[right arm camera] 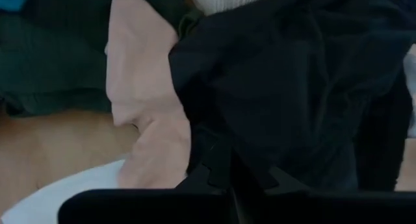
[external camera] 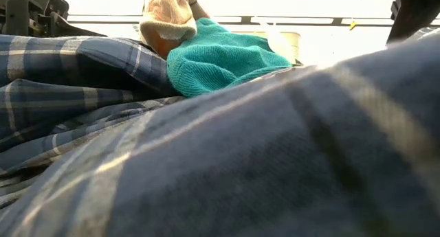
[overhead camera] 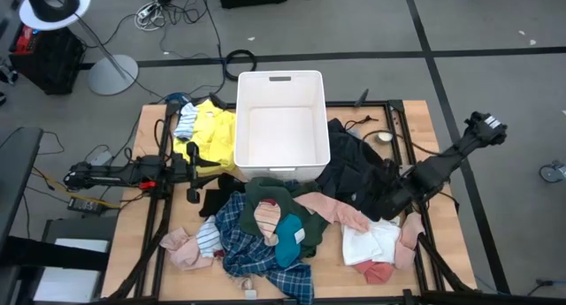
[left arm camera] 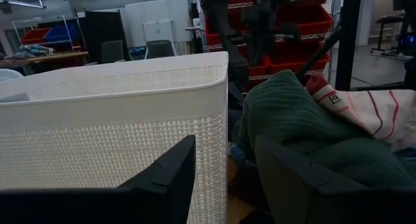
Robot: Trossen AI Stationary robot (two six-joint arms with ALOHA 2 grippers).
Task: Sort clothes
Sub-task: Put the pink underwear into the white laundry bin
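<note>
Across the table's near half, the clothes (overhead camera: 292,225) lie heaped: black garment (overhead camera: 354,168), blue plaid shirt (overhead camera: 256,252), pink piece (overhead camera: 332,208), teal sock (overhead camera: 289,239). Right gripper (overhead camera: 392,199) clamped on the black garment; left gripper (overhead camera: 193,168), fingers apart, beside the white basket (overhead camera: 281,80).

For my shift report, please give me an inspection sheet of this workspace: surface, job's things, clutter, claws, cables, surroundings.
Surface: wooden table, mostly covered.
Job's things: clothes heaped on the near half: plaid shirt, teal sock, pink garment, black garment; yellow garment left of the basket.
Clutter: white basket at the far middle, nothing seen inside.
Claws: left claw open, beside the basket; right claw shut on the black garment.
Cables: loose cables on the floor beyond the table.
Surroundings: round white-topped pedestal table on the floor, red shelves behind.
</note>
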